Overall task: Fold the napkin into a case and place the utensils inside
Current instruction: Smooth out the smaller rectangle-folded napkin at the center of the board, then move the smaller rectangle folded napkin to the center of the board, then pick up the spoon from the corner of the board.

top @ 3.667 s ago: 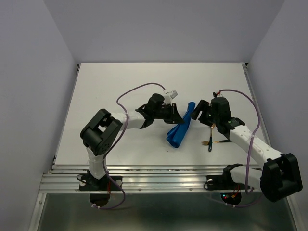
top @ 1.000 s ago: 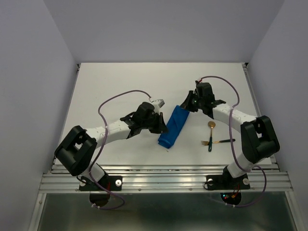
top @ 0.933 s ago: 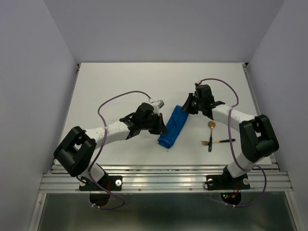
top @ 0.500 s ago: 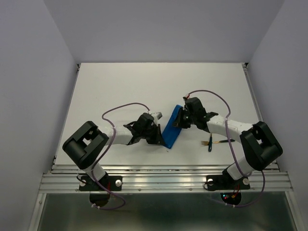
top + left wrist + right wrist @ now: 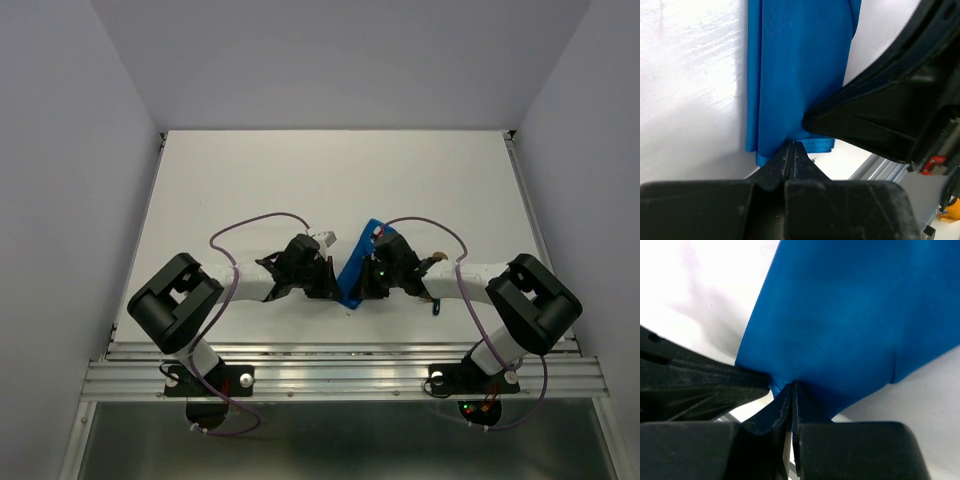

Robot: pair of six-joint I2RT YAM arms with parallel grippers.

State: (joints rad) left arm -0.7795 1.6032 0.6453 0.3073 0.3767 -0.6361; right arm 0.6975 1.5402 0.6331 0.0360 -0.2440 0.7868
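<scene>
The blue napkin (image 5: 362, 245) lies as a narrow folded strip, slanting from the table's middle towards the near edge. My left gripper (image 5: 333, 285) (image 5: 792, 145) is shut on the near end of the napkin (image 5: 795, 65) from the left. From the right, my right gripper (image 5: 362, 282) (image 5: 791, 386) is shut on the same end of the napkin (image 5: 855, 315), almost touching the left one. Of the utensils, the spoon's gold head (image 5: 437, 256) peeks out above my right forearm and a dark handle tip (image 5: 437, 308) shows below it. The fork is hidden under that arm.
The metal rail (image 5: 330, 365) runs along the table's near edge, just on the near side of both grippers. Purple cables (image 5: 250, 222) loop above each arm. White walls close in the table on three sides.
My right gripper has swept from the napkin's far end down to its near end, next to the left gripper. The right forearm now covers the fork. The left gripper drew slightly nearer the rail.
</scene>
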